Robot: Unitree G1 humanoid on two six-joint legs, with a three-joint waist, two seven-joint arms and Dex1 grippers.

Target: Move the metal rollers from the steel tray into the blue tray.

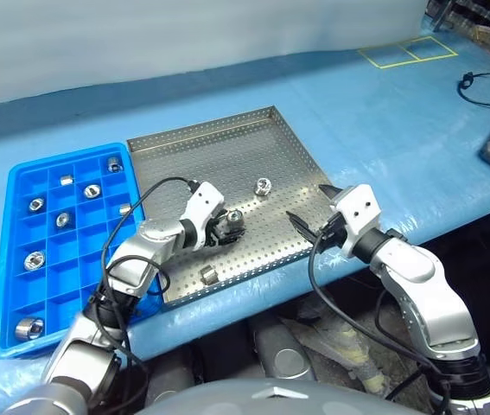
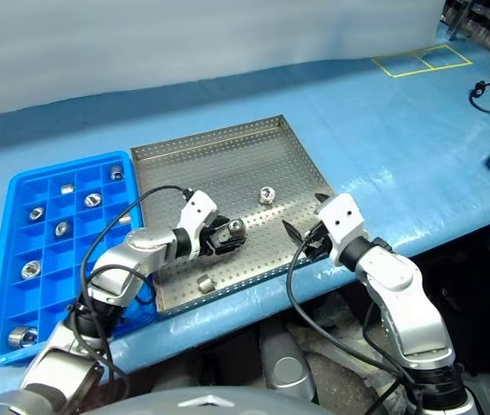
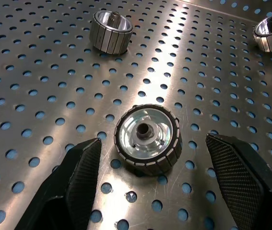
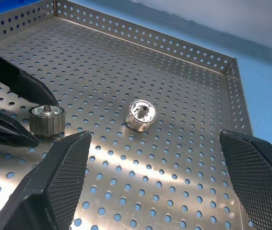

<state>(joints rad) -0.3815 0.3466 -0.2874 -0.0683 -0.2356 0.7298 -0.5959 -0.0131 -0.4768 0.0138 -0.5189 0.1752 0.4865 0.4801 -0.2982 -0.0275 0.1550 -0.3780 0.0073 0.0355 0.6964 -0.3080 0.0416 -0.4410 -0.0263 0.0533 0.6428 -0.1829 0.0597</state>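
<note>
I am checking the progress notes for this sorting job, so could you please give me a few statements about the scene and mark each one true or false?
1. Three metal rollers lie in the steel tray. True.
2. The left tool is clamped on a roller. False: its fingers stand open on either side of one that rests on the tray floor.
3. The blue tray already holds several rollers. True.
4. The right tool carries a roller. False: it is open and empty, at the steel tray's near right corner.
5. The blue tray sits to the right of the steel tray. False: it sits to its left.
</note>
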